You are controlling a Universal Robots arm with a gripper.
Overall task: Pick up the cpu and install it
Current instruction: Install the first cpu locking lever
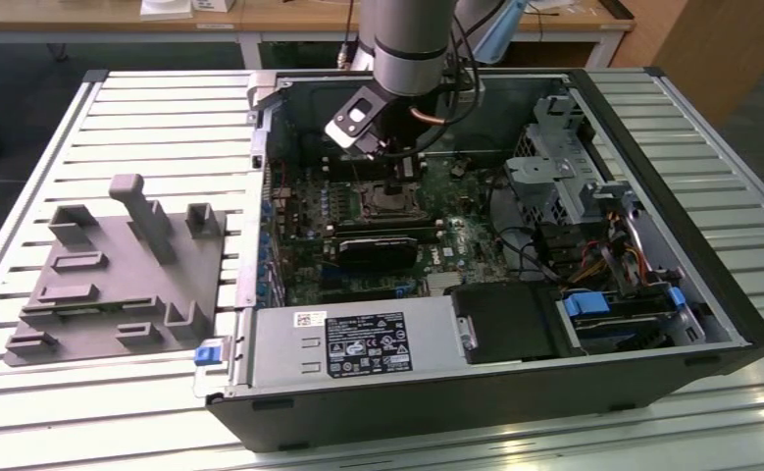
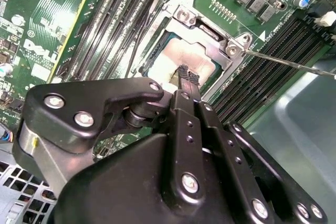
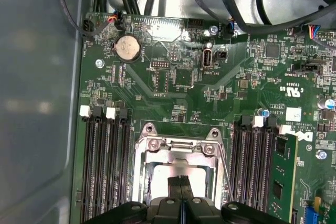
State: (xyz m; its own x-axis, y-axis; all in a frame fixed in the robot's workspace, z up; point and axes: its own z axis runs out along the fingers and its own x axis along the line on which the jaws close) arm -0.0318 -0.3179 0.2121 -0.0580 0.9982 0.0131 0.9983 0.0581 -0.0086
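Note:
The cpu (image 2: 198, 59), a flat square chip with a pale silver top, lies inside the socket's open metal frame (image 2: 206, 29) on the green motherboard. My gripper (image 2: 187, 75) is right over it with both black fingers pressed together, tips at the chip's middle. I cannot tell if the tips touch it. The first wrist view shows the same: the shut gripper (image 3: 180, 182) over the cpu (image 3: 156, 182), with the socket frame (image 3: 178, 148) around it. In the exterior view my gripper (image 1: 403, 175) reaches down into the open computer case above the socket (image 1: 388, 203).
A thin metal lever (image 2: 294, 62) sticks out beside the socket. Memory slots (image 3: 105, 166) flank it, with one green module (image 3: 283, 177) fitted. The case holds a dark card (image 1: 379, 247), a power supply (image 1: 355, 343) and drive cages (image 1: 565, 167). A grey fixture plate (image 1: 120, 275) lies at the exterior view's left.

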